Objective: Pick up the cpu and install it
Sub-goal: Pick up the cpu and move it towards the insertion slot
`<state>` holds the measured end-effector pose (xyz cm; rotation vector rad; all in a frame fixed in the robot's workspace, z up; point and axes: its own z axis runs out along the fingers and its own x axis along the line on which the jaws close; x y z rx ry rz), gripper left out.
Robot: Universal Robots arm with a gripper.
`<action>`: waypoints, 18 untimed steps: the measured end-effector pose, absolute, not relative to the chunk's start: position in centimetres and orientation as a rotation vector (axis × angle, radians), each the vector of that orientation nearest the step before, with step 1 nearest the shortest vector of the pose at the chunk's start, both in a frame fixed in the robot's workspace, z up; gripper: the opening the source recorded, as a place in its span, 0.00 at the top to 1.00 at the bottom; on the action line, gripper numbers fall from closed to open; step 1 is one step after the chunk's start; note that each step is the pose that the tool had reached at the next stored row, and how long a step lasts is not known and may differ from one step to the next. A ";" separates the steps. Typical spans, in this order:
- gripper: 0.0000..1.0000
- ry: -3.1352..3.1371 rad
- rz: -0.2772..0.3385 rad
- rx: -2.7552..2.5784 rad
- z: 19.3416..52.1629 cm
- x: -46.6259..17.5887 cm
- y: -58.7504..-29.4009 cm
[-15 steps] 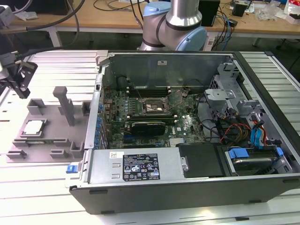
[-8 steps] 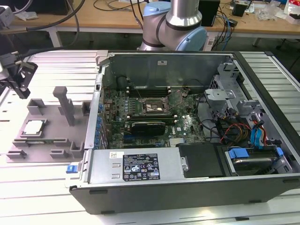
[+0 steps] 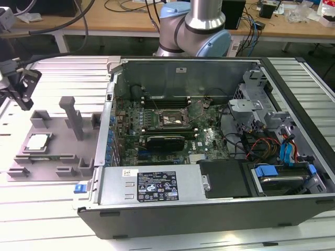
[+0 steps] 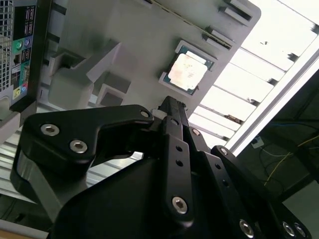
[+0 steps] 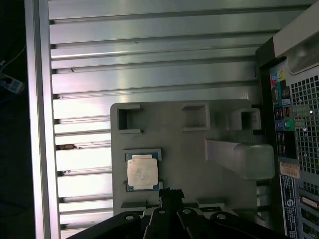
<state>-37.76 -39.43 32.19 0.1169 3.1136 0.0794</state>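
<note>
First wrist view: the cpu [image 5: 142,173], square, silvery, with a thin green rim, lies flat in a recess of the holder [image 5: 199,149]. The gripper [image 5: 172,193] hangs near the holder, fingers together, empty.

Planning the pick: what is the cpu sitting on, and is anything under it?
The cpu lies flat in a square recess of the grey holder. The recess floor beneath is covered by the cpu.

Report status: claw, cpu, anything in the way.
Claw shut, empty, hovering off the cpu. It lies flat in gray tray pocket, outside the computer case. Tray's upright post beside it, not between.
</note>
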 end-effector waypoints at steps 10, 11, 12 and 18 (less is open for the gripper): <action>0.89 3.114 0.079 0.117 30.9 -38.8 -39.4; 0.89 3.114 0.079 0.117 30.8 -38.9 -39.4; 0.89 3.114 0.079 0.117 30.6 -39.0 -39.4; 0.89 3.114 0.079 0.117 30.1 -39.3 -39.4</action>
